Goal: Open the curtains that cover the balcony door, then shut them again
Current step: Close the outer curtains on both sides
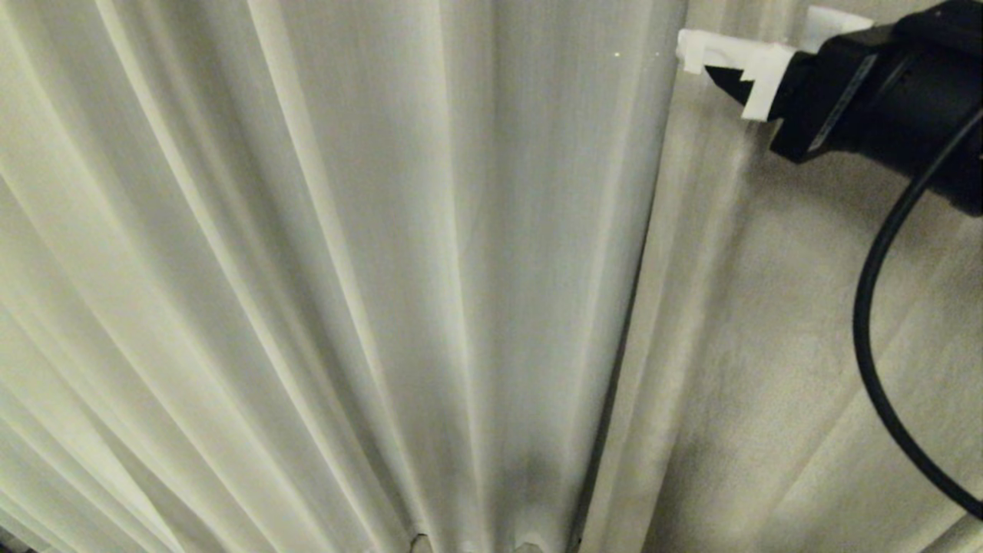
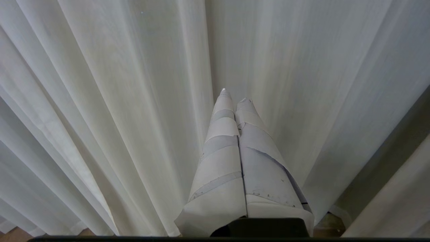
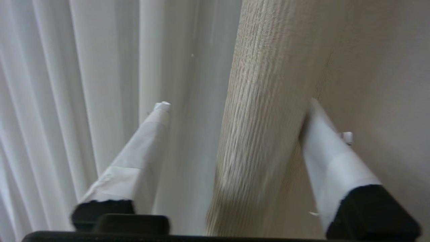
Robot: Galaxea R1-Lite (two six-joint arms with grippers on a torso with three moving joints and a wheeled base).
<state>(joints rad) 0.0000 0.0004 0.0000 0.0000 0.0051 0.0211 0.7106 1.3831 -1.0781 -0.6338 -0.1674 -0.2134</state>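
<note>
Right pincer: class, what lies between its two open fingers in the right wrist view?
Between the right pincer's spread fingers stands the hemmed edge fold of the beige woven curtain. Neither finger visibly clamps it. This shows in the right wrist view.

Right gripper [image 3: 235,117] is raised with jaws spread wide; left gripper [image 2: 235,97] has jaws pressed together.

right hand [image 3: 235,117] spread wide, curtains [image 3: 268,117] edge between its fingers [image 3: 144,144].
</note>
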